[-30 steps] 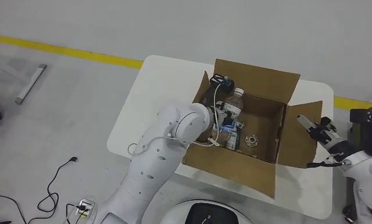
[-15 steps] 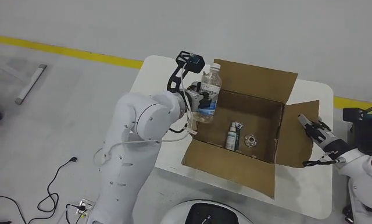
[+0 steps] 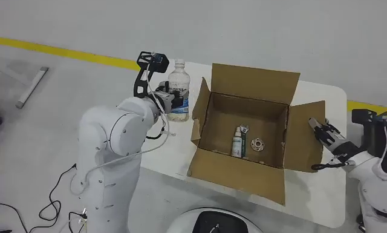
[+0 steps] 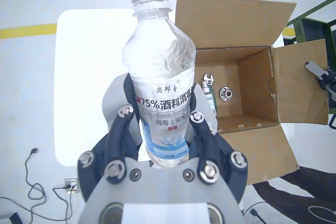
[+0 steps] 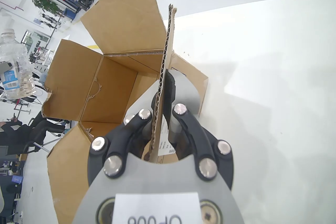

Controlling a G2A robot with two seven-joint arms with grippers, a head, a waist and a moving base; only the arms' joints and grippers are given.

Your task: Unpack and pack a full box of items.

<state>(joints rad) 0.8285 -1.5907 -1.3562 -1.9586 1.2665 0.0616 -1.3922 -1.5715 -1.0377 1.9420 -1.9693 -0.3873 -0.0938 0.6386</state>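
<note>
An open cardboard box (image 3: 245,166) stands on the white table (image 3: 169,148). Inside it lie a small spray bottle (image 3: 237,142), a wrench (image 3: 244,131) and a round metal part (image 3: 257,144). My left gripper (image 3: 171,100) is shut on a clear plastic bottle (image 3: 178,88) with a white cap, held upright above the table just left of the box; the left wrist view shows the bottle (image 4: 160,72) between the fingers (image 4: 198,130). My right gripper (image 3: 319,131) is shut on the box's right flap (image 3: 305,136), whose edge (image 5: 164,78) sits between the pads.
The table's right part (image 3: 326,196) beyond the held flap is bare white surface. Cables (image 3: 60,184) and a power strip (image 3: 87,216) lie on the floor at the lower left. A yellow floor line (image 3: 72,53) runs behind the table.
My left arm has lifted the bottle out of the box and carried it left, to over the table beside the box. The box has shifted slightly. The right gripper keeps hold of the flap.
</note>
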